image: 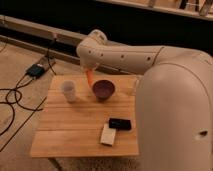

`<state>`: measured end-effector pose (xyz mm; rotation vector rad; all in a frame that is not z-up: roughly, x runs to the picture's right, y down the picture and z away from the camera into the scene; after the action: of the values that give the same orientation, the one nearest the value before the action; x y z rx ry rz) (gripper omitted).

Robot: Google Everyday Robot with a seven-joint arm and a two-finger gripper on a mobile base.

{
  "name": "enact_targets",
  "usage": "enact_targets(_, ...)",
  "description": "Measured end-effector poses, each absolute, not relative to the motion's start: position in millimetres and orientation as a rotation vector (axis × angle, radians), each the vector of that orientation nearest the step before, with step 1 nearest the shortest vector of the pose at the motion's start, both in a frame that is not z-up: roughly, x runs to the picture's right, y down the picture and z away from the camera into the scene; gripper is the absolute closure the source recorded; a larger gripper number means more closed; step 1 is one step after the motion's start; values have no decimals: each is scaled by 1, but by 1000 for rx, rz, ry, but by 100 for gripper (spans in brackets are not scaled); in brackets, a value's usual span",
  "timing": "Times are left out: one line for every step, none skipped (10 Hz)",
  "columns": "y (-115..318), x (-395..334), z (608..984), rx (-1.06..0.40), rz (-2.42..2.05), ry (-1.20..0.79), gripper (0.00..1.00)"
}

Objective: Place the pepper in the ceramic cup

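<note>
Wooden table [75, 137] below; my arm [125, 57] arcs over it, gripper [90, 70] clamped on the pepper [89, 77], hanging, looks like, between ceramic cup [69, 91] and purple bowl [103, 90].

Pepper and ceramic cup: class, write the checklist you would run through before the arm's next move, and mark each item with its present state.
1. End effector gripping the pepper: ok, the pepper hangs from the shut end effector above the table.
2. Pepper directly above the ceramic cup: not ok, it hangs between the cup and the purple bowl.
3. Cup upright with its mouth up: ok.
4. Cup empty inside: cannot tell.
5. Nothing standing between pepper and cup: ok; the black device lies nearer the table's front edge.
</note>
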<state>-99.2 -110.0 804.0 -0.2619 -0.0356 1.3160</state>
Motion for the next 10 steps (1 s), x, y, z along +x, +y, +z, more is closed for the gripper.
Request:
enact_targets(-110,-113,806,-262,1295,-56,100)
enact_targets(-111,-127,808,-263,1274,-76,100)
enact_targets(-111,-138,809,-262,1254,-92,100)
enact_targets(-112,-148,812,-257,1234,-105,100)
enact_targets(-111,-162,816,-249,1203,-119,100)
enact_targets(-111,-170,819,-245,1185,-127,100)
enact_targets(-111,-180,822,-241,1167,-138,100)
enact_targets(-112,-189,826,-241,1155,-150,100)
enact_targets(-112,-199,831,-244,1143,-164,100)
enact_targets(-112,-205,833,-247,1137,-171,100)
